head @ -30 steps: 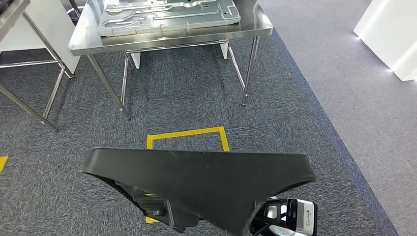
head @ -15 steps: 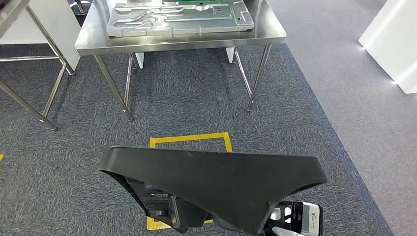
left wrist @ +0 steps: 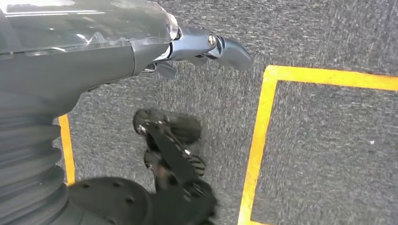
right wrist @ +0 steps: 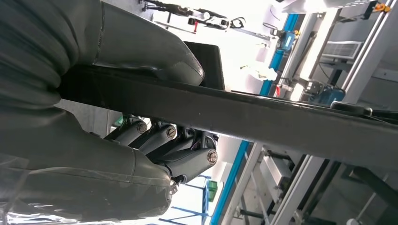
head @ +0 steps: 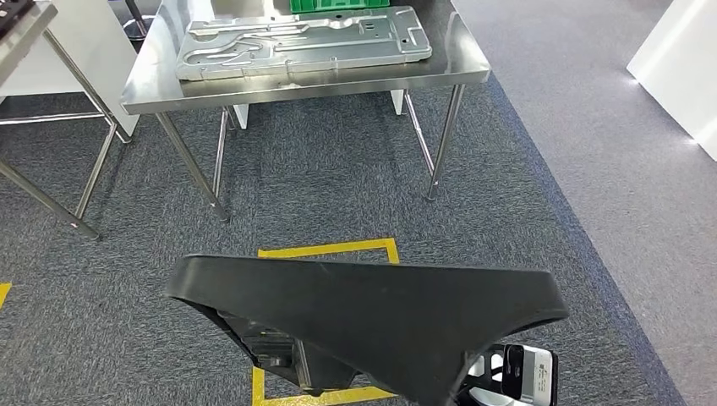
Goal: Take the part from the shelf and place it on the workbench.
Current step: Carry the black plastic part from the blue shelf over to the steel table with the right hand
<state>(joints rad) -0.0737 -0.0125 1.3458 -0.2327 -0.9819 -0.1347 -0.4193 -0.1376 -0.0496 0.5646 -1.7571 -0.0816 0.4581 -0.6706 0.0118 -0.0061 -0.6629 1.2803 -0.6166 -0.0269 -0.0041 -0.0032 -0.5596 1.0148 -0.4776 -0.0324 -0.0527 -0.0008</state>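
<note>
Head view is showing the black part [head: 372, 317] lying wide and flat across the lower half of the picture, held up in front of the robot's body above the grey carpet [head: 338, 186]. Its near-straight long edge is facing the steel workbench [head: 169, 85], and it is narrowing toward the robot. The part is sitting well apart from the workbench, not yet on it.

In the right wrist view, the right hand [right wrist: 141, 140] is gripping the part [right wrist: 281, 117]: the thick grey thumb [right wrist: 155, 51] is pressing on one face of the dark panel edge while the darker fingers [right wrist: 169, 140] are curling against the other face. In the head view a silver piece of the right arm [head: 524, 376] is peeking out under the part's right corner.

In the left wrist view, the left hand [left wrist: 141, 47] is hanging over the carpet, with one finger [left wrist: 220, 47] stretched out straight and nothing in it; the other fingers are hidden, so I cannot tell how they are lying.

A square of yellow tape [head: 330, 250] is marking the carpet between the robot and the workbench. On the workbench a large grey metal plate [head: 304, 42] is lying flat, with a green crate [head: 338, 5] just behind it. Another steel table [head: 34, 25] is standing to the left.
</note>
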